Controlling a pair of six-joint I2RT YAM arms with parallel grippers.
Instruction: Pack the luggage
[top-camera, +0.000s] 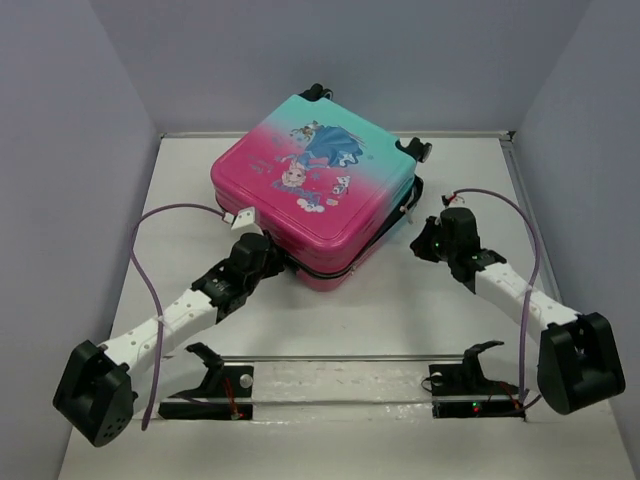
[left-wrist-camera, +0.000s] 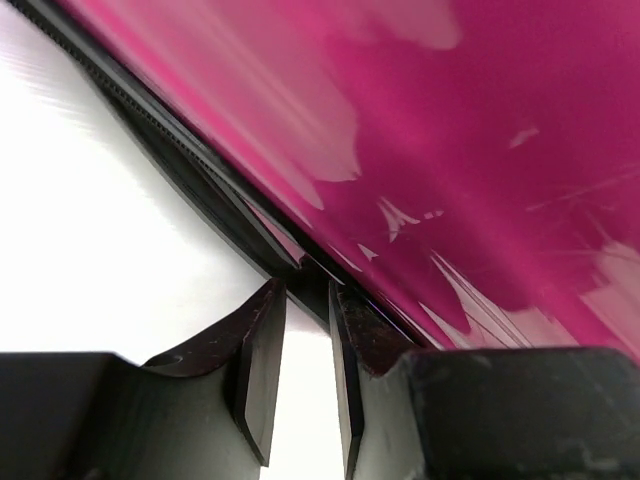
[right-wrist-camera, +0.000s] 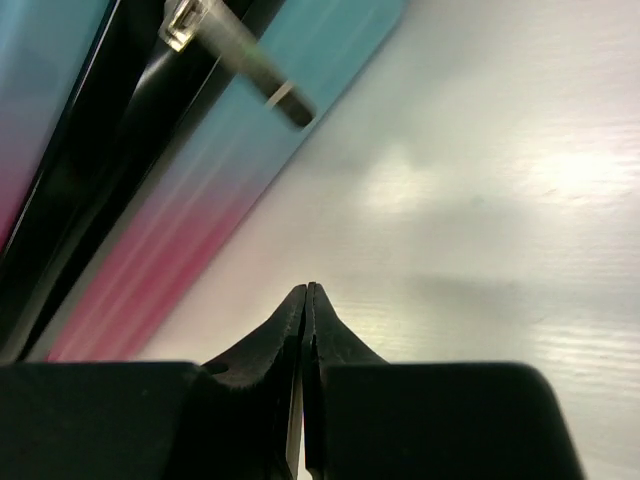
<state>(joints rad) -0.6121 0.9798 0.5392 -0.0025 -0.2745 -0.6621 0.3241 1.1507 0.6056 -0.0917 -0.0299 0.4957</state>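
The luggage (top-camera: 318, 183) lies flat at the back middle of the table, princess side up, its pink-to-teal halves together with a black zipper seam between them. My left gripper (top-camera: 267, 262) is at its near-left corner. In the left wrist view the left gripper (left-wrist-camera: 308, 292) has its jaws a narrow gap apart, tips against the black zipper trim (left-wrist-camera: 210, 190) under the pink shell (left-wrist-camera: 470, 150), with nothing between them. My right gripper (top-camera: 425, 247) is beside the luggage's right side. In the right wrist view the right gripper (right-wrist-camera: 308, 290) is shut and empty above bare table, apart from the shell (right-wrist-camera: 190, 220).
A metal zipper pull (right-wrist-camera: 235, 50) sticks out from the seam on the right side. The small white piece at the luggage's left edge is part of my left arm. A clear bar on two black stands (top-camera: 215, 385) (top-camera: 465, 380) runs across the near edge. Walls enclose the table (top-camera: 330, 320).
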